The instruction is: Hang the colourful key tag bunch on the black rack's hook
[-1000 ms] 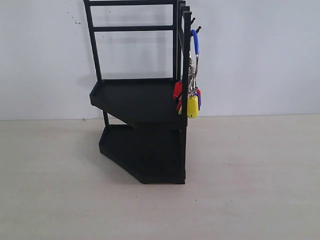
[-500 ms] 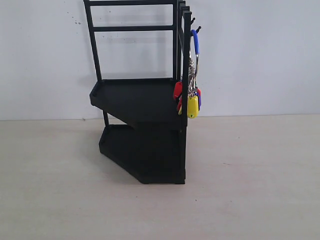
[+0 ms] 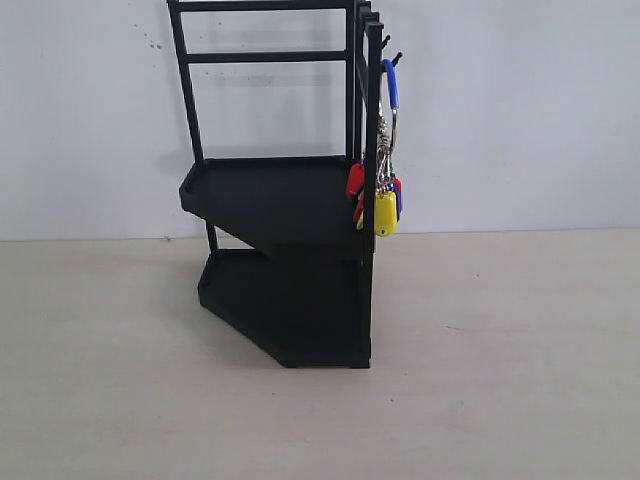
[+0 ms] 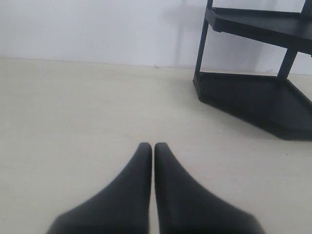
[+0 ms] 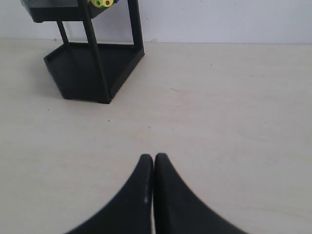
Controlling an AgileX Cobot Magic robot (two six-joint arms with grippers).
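The black rack (image 3: 285, 210) stands at the back of the table against the white wall. The colourful key tag bunch (image 3: 384, 205) hangs by its blue carabiner loop (image 3: 391, 85) from the hook (image 3: 396, 58) on the rack's right post, its yellow and red tags level with the upper tray. Neither arm shows in the exterior view. My left gripper (image 4: 152, 145) is shut and empty above bare table, the rack (image 4: 253, 97) well off from it. My right gripper (image 5: 153, 157) is shut and empty too, far from the rack (image 5: 90, 68); a yellow tag (image 5: 101, 3) peeks in at that view's edge.
The pale table top (image 3: 500, 380) spreads out in front of and beside the rack. A white wall (image 3: 520, 110) closes the back.
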